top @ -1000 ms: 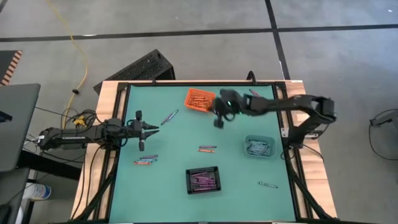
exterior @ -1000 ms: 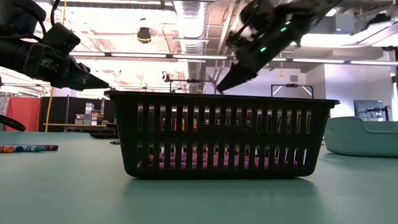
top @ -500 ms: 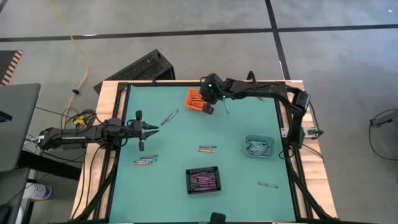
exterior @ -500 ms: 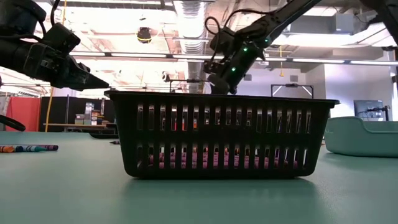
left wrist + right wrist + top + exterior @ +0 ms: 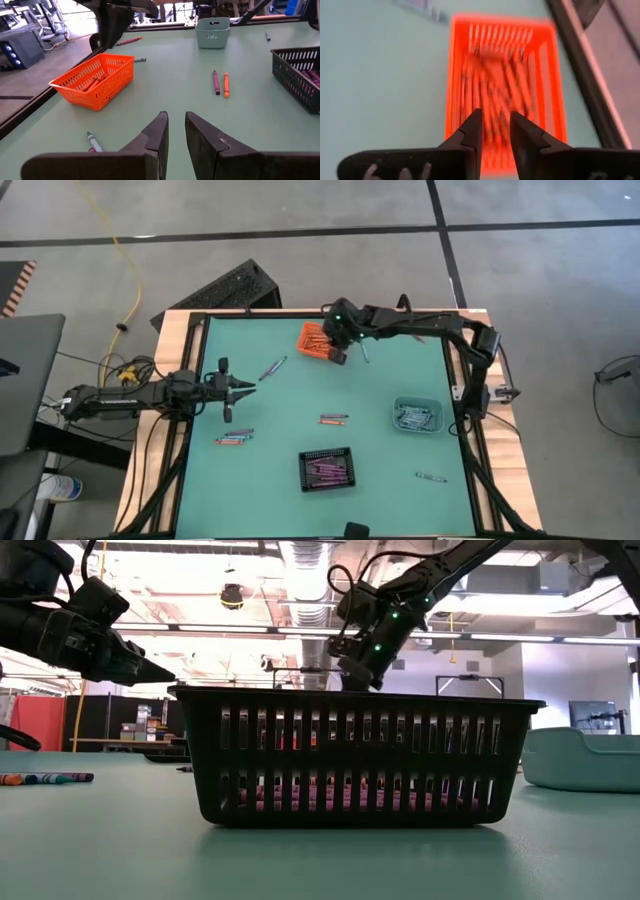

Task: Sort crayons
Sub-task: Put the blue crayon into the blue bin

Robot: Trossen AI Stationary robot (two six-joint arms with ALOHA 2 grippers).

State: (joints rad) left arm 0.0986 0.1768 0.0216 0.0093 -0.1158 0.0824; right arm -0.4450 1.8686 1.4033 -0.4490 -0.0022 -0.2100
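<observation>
The right gripper (image 5: 338, 356) hangs over the orange bin (image 5: 312, 340) at the far middle of the table, its fingers a narrow gap apart with nothing between them; in its wrist view the bin sits straight ahead, already lined with orange crayons (image 5: 495, 90). The left gripper (image 5: 246, 386) waits over the left side of the mat, fingers also narrowly parted and empty.

Loose crayons lie scattered: a pair (image 5: 333, 419) at mid-table, long axes running left to right; another group (image 5: 234, 437) just near of the left gripper, also lying left to right; a slanted pair, one purple and one teal, left of the orange bin; and a single one (image 5: 431, 477) at the near right. The teal crayon just right of the orange bin seems the likeliest next pick for the right arm, which would need its fingers turned across its near-far axis. The group by the left gripper is closer to the left arm.
</observation>
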